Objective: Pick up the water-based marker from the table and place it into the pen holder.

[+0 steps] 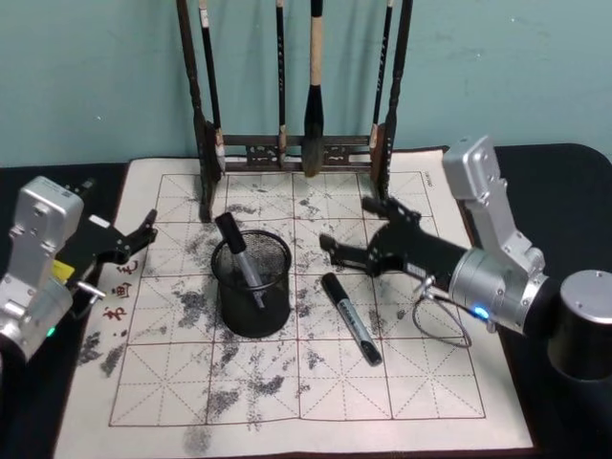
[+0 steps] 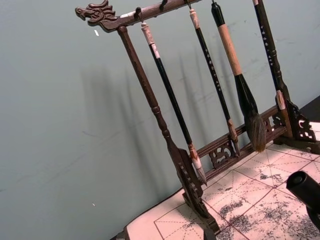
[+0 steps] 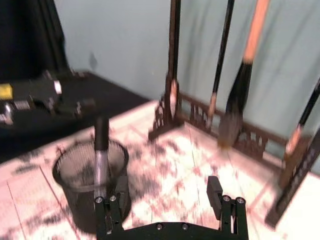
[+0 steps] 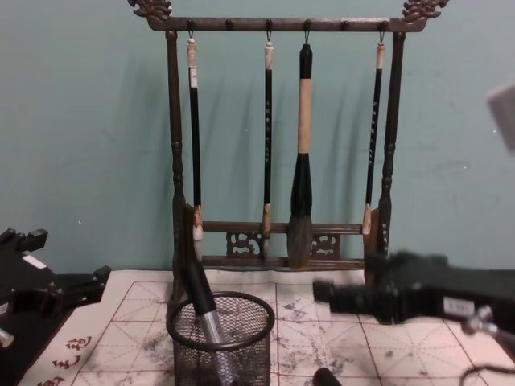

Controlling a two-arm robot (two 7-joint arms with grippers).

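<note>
— black mesh cup is your pen holder (image 1: 253, 287), mid-mat, with a leaning marker (image 1: 239, 256) standing inside it.
— and the one you want?
— the water-based marker (image 1: 350, 318) lies flat on the white mat (image 1: 430, 382) on the table (image 1: 574, 167), just right of the holder. your right gripper (image 1: 346, 226) hovers near it, jaws spread wide, empty.
— left side?
— your left gripper (image 1: 143, 237) sits at the mat's left edge, fingers apart, holding nothing.

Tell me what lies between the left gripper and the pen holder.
Only bare, ink-stained mat lies between the left gripper and the pen holder, as the head view shows.
</note>
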